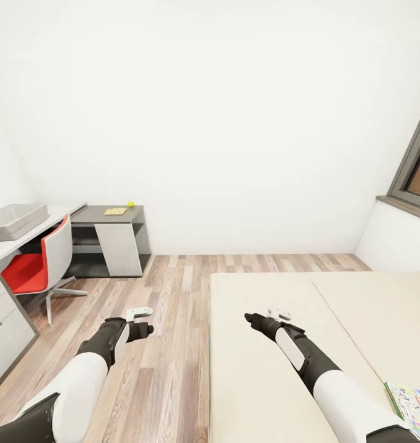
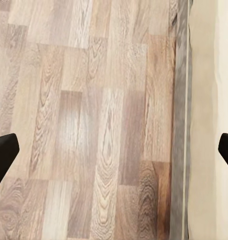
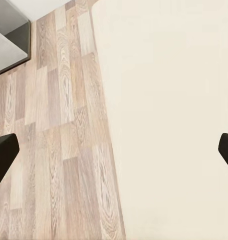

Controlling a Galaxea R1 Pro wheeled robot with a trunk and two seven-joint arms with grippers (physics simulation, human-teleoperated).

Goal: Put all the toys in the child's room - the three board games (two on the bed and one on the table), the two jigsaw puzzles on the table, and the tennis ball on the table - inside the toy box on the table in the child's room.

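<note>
Left gripper [image 2: 114, 150]: it hangs over the wood floor [image 1: 167, 344], at about 8 o'clock in the head view. Its two black fingertips sit far apart at the edges of the left wrist view, so it is wide open and holds nothing.
Right gripper [image 3: 114, 150]: it hangs over the bed [image 1: 284, 369] near its floor-side edge, at about 5 o'clock in the head view. It is wide open too, with nothing in it.
Toy box [image 1: 16, 220]: the grey tray sits on the pale table [image 1: 0, 249] at 9 o'clock. Its left end is cut off by the picture edge, and what is inside cannot be seen.
Board game [image 1: 413, 409]: a colourful flat box lies on the bed at 4 o'clock. It is cut off by the corner, so its letters cannot be read.
Tennis ball [image 1: 130, 203]: a tiny yellow dot on the low dark part of the table at 10 o'clock.
Flat yellow thing [image 1: 115, 211]: it lies just beside the ball and is too small to tell what it is.
Red chair [image 1: 40, 264]: it stands at the table and hides part of it.
Window [image 1: 416, 166]: only a corner shows at 3 o'clock.
</note>
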